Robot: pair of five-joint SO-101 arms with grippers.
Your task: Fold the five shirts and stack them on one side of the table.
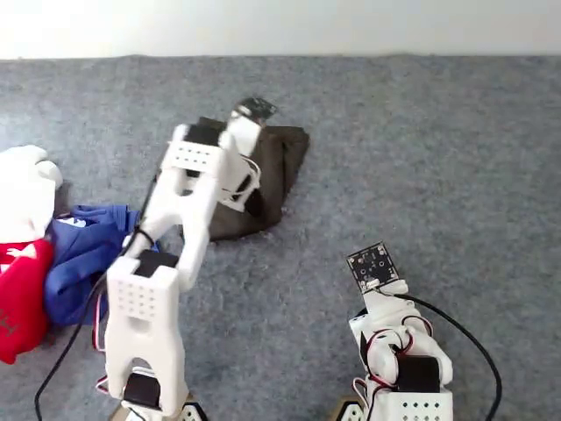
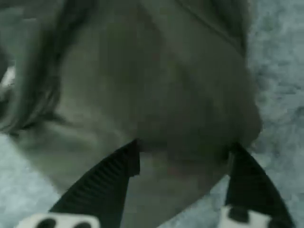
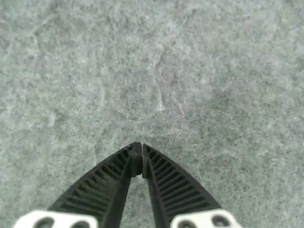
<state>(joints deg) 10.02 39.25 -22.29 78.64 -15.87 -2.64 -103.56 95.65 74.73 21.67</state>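
Observation:
A dark shirt (image 1: 285, 153) lies partly folded on the grey table, left of centre toward the back. My left arm (image 1: 188, 202) stretches out over it. In the left wrist view my left gripper (image 2: 185, 152) is open just above the dark shirt (image 2: 156, 95), one finger on each side of a stretch of cloth near its edge. At the left edge of the table, a white shirt (image 1: 24, 189), a blue shirt (image 1: 79, 250) and a red shirt (image 1: 22, 294) lie crumpled together. My right arm (image 1: 394, 351) sits drawn back at the front right. My right gripper (image 3: 138, 151) is shut with nothing in it over bare table.
Grey felt (image 1: 438, 158) covers the whole table, with open room across the right half and the far right corner. A black cable (image 1: 465, 338) runs from the right arm's base. The table's back edge meets a pale wall.

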